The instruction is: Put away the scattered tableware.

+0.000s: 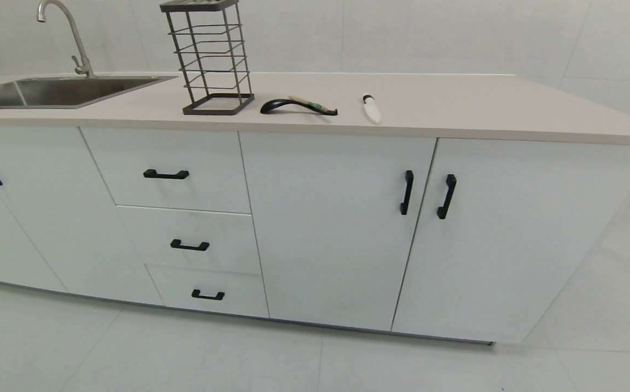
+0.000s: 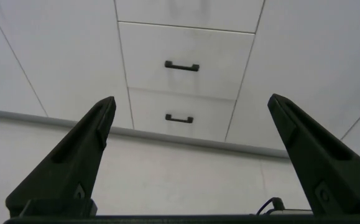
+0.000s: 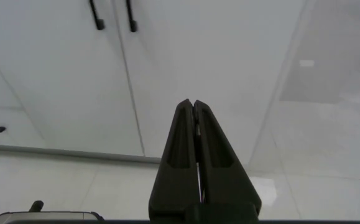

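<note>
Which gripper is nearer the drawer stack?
Left. The left gripper, open, hangs low directly before the drawer stack; the right gripper, shut, faces the paired door handles farther along.

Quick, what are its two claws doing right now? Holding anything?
Left gripper: open, holding nothing.
Right gripper: closed, holding nothing.

1. The rack (image 1: 211,60) stands tall near the tabletop's (image 1: 483,103) near edge and walls off the spoon (image 1: 293,106), just to its right, from the left.
2. Between spoon and knife (image 1: 371,109), a gap gives room to come down.
3. Right of the knife, the tabletop lies open from above and from the near side.
4. The sink (image 1: 65,90) and tap (image 1: 67,32) stand well to the left.
</note>
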Robot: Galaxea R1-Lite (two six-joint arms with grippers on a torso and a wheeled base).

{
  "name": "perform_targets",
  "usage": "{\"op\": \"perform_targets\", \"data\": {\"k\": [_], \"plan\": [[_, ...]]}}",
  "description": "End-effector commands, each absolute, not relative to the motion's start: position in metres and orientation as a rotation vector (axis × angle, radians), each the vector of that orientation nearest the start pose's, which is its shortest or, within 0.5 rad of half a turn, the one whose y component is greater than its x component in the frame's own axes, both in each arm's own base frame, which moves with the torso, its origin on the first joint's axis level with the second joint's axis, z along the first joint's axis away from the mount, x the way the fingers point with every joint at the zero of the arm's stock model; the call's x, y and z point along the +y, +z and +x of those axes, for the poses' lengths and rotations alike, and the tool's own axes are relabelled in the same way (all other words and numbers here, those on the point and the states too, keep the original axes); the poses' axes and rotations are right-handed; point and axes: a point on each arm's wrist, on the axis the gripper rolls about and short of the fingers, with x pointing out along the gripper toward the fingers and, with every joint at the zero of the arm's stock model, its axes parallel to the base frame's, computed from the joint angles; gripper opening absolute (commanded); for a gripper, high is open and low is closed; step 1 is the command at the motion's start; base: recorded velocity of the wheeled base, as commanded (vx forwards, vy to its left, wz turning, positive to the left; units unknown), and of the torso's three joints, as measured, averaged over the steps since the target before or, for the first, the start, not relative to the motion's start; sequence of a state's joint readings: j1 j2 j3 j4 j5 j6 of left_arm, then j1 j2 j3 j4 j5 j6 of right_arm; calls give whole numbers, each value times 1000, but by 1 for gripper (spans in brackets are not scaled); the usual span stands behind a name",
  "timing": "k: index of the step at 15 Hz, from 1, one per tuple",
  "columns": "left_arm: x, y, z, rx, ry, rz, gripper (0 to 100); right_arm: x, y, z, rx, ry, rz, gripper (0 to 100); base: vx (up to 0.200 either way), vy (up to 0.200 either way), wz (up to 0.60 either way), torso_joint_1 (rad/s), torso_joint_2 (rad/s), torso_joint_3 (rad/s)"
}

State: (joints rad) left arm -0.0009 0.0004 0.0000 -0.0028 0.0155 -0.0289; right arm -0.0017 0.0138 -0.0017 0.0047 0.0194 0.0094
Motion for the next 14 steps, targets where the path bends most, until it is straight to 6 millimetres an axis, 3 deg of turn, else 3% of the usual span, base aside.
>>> {"op": "perform_targets", "data": {"k": [1,2,11,14], "plan": [[0,76,-23,-3,14,-29,100,0,76,-22,20,18,9,0,0,200,0,2,7,12],[0,76,-23,-3,14,-29,100,0,76,-22,20,18,9,0,0,200,0,2,7,7],[0,76,-23,-3,14,-28,100,0,76,-22,20,18,9,0,200,178,0,-1,1,4],[0,76,-23,-3,14,-26,100,0,76,-22,20,18,9,0,0,67,0,1,1,1]]}}
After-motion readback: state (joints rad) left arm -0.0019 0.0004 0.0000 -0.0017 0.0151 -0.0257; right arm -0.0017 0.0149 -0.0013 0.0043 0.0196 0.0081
